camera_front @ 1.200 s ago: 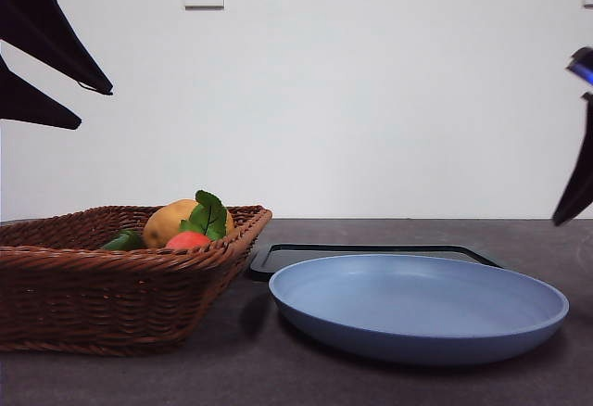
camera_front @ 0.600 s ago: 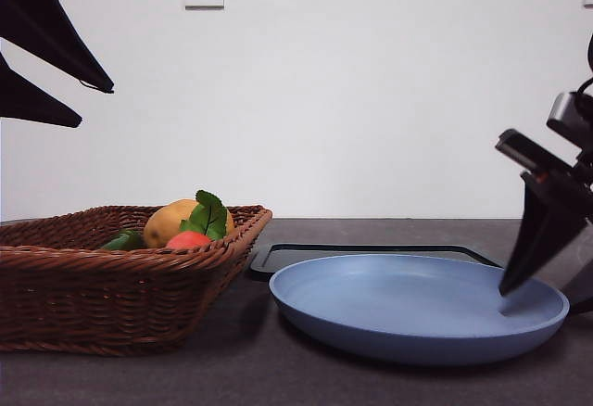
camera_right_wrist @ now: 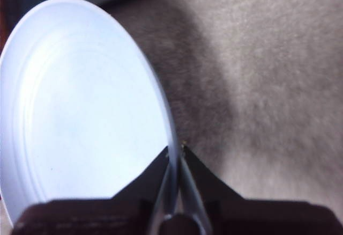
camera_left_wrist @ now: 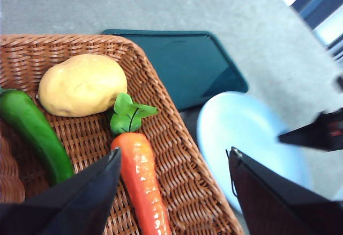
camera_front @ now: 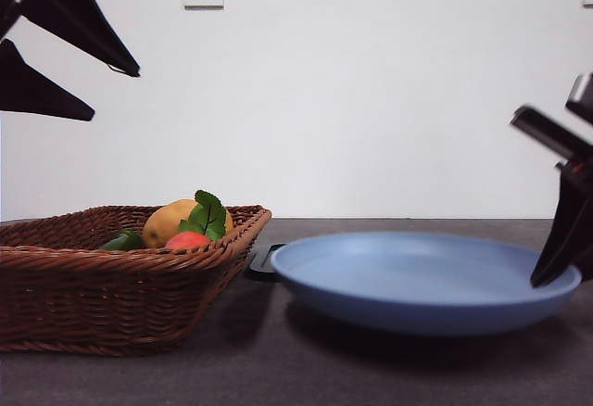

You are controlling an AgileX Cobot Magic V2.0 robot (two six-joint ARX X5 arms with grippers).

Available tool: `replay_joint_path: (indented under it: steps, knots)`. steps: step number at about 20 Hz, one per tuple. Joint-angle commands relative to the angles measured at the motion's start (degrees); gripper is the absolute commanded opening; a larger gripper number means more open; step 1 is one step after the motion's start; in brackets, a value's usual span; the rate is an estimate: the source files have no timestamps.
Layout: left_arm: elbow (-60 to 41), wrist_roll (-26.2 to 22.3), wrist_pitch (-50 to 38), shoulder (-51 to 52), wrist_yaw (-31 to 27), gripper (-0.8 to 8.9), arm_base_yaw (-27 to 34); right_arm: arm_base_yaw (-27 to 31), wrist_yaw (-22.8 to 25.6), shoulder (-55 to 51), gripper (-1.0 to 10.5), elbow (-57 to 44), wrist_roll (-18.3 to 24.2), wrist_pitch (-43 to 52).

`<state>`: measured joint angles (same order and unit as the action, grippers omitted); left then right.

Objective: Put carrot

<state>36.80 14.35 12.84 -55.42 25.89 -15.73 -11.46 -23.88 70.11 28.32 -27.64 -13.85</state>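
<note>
Carrot [camera_left_wrist: 140, 176]: 1 glossy orange-red toy with green leaves at its thick end, lying in the wicker basket [camera_front: 111, 281] at lower left of the front view, just beside the yellow potato [camera_left_wrist: 81, 84] and near a green pepper [camera_left_wrist: 33, 133]; in the front view only its orange end and leaf tuft show above the basket rim. Left gripper [camera_left_wrist: 171, 192]: jaws spread wide and empty, hanging above the basket over the carrot, touching nothing; in the front view it shows as 2 black points at upper left. Right gripper [camera_right_wrist: 175, 157]: jaws pinched onto the rim of the blue plate [camera_front: 417, 281], at the right edge of the front view; the plate sits lifted off the table [camera_front: 278, 369], with its shadow beneath. Dark tray [camera_left_wrist: 190, 66]: flat on the table behind the plate, beside the basket, mostly hidden by the plate in the front view.
</note>
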Motion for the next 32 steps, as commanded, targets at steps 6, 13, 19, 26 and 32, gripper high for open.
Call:
replay_joint_path:
  steps: [6, 13, 19, 26, 32]
  knots:
    - [8.22, -1.16, 7.69, -13.35, -13.66, 3.48, -9.55, 2.29, 0.20, -10.43, 0.0, 0.50, 2.19, -4.70]
    - [14.10, -5.11, 9.51, -28.46, -21.51, 3.48, -15.54, 3.50, 0.00, -12.41, 0.0, 0.50, 2.21, -4.79]
    - [14.27, -5.62, 8.37, -35.28, -23.02, 3.48, -16.96, 3.50, -0.02, -12.41, 0.0, 0.50, 2.21, -4.98]
    - [14.27, -5.64, 8.44, -36.87, -22.84, 1.29, -16.98, 3.50, -0.04, -12.41, 0.0, 0.50, 2.21, -5.25]
    - [15.98, -5.62, 12.85, -35.85, -22.88, 0.96, -16.92, 3.50, -0.02, -12.41, 0.0, 0.50, 2.64, -5.99]
